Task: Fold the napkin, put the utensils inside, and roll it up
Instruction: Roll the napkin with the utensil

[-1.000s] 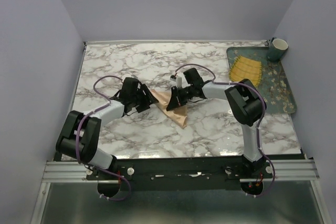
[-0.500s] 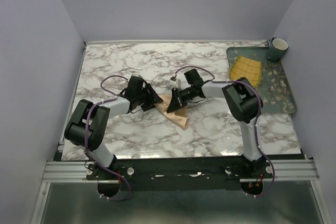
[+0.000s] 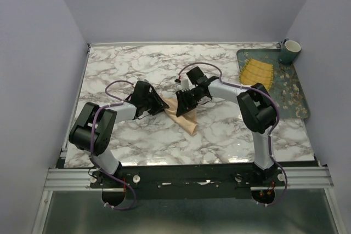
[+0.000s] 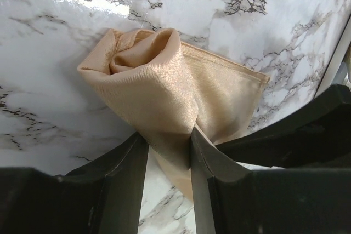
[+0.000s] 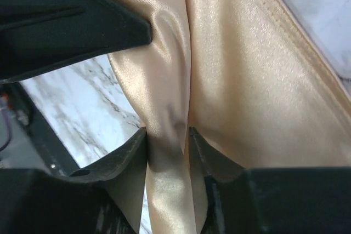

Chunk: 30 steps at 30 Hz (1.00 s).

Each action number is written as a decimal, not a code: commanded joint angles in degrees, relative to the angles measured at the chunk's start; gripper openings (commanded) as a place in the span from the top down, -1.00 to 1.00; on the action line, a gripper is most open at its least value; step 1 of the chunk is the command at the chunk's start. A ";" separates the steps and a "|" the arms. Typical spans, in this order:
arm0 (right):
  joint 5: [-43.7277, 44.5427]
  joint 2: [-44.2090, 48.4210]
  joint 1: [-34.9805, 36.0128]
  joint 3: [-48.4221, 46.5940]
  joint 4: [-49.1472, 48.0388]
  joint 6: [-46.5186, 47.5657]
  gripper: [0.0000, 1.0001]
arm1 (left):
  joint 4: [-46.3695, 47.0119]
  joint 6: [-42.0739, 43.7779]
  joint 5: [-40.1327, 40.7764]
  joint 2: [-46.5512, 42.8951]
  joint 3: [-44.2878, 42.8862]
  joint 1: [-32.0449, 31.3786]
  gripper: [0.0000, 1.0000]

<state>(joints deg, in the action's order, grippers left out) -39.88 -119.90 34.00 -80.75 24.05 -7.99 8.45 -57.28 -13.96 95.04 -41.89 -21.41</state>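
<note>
Napkin [image 3: 186, 121] sits bunched up well left of the tray [image 3: 292, 89]. Left gripper [image 4: 169, 146] is closing around one fold, and right gripper [image 5: 167, 141] is opening around another, nearer the tray.

left pincer [image 4: 167, 138]: partly open, closing, low, angled inward | right pincer [image 5: 167, 133]: partly open, opening, low, angled inward

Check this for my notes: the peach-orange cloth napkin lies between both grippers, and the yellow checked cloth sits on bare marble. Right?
Not quite: the top view shows the yellow checked cloth on the patterned teal tray, not bare marble. The peach-orange cloth napkin does lie between the left gripper and the right gripper.
</note>
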 commanded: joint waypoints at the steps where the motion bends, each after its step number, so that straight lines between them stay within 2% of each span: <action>1: 22.98 5.89 5.37 -2.92 11.62 0.26 0.12 | -3.44 0.67 2.00 -0.12 1.81 -0.30 0.14; 2: 27.79 6.69 6.86 -3.01 12.07 -0.18 0.10 | -3.52 0.76 2.00 -0.12 1.64 -0.30 0.14; 5: 33.52 8.53 9.67 -3.01 12.95 -1.85 0.07 | -3.79 1.03 1.74 -0.21 1.37 -0.30 0.15; 8: 39.41 9.07 11.87 -3.97 13.74 -2.21 -0.05 | -3.70 1.29 1.39 -0.04 1.20 -0.30 0.15; 13: 43.04 8.19 14.43 -7.93 17.25 -1.50 -0.15 | -3.53 1.29 1.04 0.58 1.02 -0.30 0.15; 16: 45.50 7.22 14.87 -9.77 18.75 -1.15 -0.28 | -3.53 1.38 0.95 0.67 0.93 -0.39 0.16; 20: 45.16 7.22 15.13 -10.30 18.66 -0.28 -0.31 | -3.44 1.38 0.86 0.49 1.11 -0.30 0.17; 23: 40.15 6.78 15.40 -9.78 17.00 -0.53 -0.21 | -3.35 1.29 0.77 0.58 1.11 -0.30 0.17; 24: 36.84 6.78 15.74 -9.43 15.69 -1.15 0.03 | -3.26 1.12 0.69 0.49 1.11 -0.30 0.18; 25: 36.45 6.69 16.10 -8.56 14.98 -1.50 0.10 | -3.26 1.20 0.68 0.41 1.11 -0.39 0.18; 30: 36.27 4.77 16.63 -7.49 13.13 -1.33 0.14 | -3.44 1.29 0.68 0.23 1.11 -0.30 0.18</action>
<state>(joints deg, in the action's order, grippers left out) -1.41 -112.57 49.71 -89.49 39.20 -9.26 8.45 -57.06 -13.98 94.98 -41.85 -21.41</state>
